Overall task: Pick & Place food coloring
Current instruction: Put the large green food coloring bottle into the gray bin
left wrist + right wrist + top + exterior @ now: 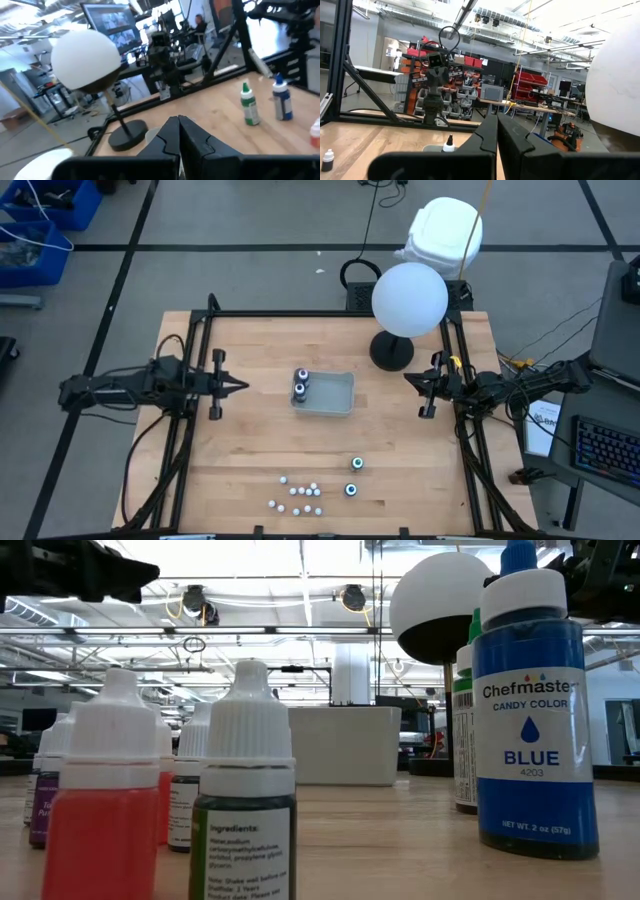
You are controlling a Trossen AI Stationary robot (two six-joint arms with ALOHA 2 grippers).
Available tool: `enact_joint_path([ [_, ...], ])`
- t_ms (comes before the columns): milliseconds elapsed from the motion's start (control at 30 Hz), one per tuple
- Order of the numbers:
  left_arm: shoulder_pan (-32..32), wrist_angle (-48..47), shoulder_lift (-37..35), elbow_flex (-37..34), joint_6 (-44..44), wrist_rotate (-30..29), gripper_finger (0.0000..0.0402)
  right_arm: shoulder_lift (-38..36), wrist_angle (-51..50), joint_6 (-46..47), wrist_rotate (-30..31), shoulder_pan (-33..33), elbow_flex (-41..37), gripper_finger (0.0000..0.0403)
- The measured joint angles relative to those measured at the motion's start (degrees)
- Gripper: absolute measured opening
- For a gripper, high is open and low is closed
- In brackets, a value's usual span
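Bottles first: we see two food coloring bottles (300,383) standing together in the left end of the shallow grey tray (338,406) near the middle of the tabletop (250,450). Two more bottles (354,477) stand apart on the bare wood toward the front edge, right of centre, and a scatter of small white-capped dropper bottles (298,493) sits just left of them. From table height we pick out a blue bottle (535,710) with a green one (465,740) behind it, plus a red dropper (100,800) and a dark green dropper (245,810) up close.

Left end effector (243,387) hangs over the tabletop to the left of the tray, fingers clenched together on nothing. Right end effector (408,377) waits on the far right, also clenched and empty, just beside the black base of the white globe lamp (409,298).
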Motion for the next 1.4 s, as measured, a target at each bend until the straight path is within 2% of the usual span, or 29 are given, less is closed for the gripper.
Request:
enact_joint_path([
  [100,1.0,-1.3,-0.9,0.0,-1.7,4.2,0.0004,0.0,0.0,0.0,0.0,0.0,0.0,0.0000],
  [167,0.8,-1.9,-1.2,0.0,-2.2,5.0,0.0003,0.0,0.0,0.0,0.0,0.0,0.0,0.0000],
  [267,0.3,-4.4,-2.2,0.0,-1.3,4.8,0.0003,0.0,0.0,0.0,0.0,0.0,0.0,0.0000],
  [633,-0.4,-0.6,-9.1,-7.4,-1.1,2.8,0.0002,0.0,-0.1,1.4,0.0,0.0,0.0,0.0000],
  [767,-0.4,-1.0,-11.1,-7.9,-1.1,2.8,0.0004,0.0,-0.1,1.6,0.0,0.0,0.0,0.0000],
  [1133,-0.4,-3.6,-11.5,-7.8,-2.2,3.3,0.0003,0.0,0.0,1.0,0.0,0.0,0.0,0.0000],
  [1400,-0.4,-3.8,-11.5,-7.8,-3.0,2.4,0.0018,0.0,0.0,1.0,0.0,0.0,0.0,0.0000],
])
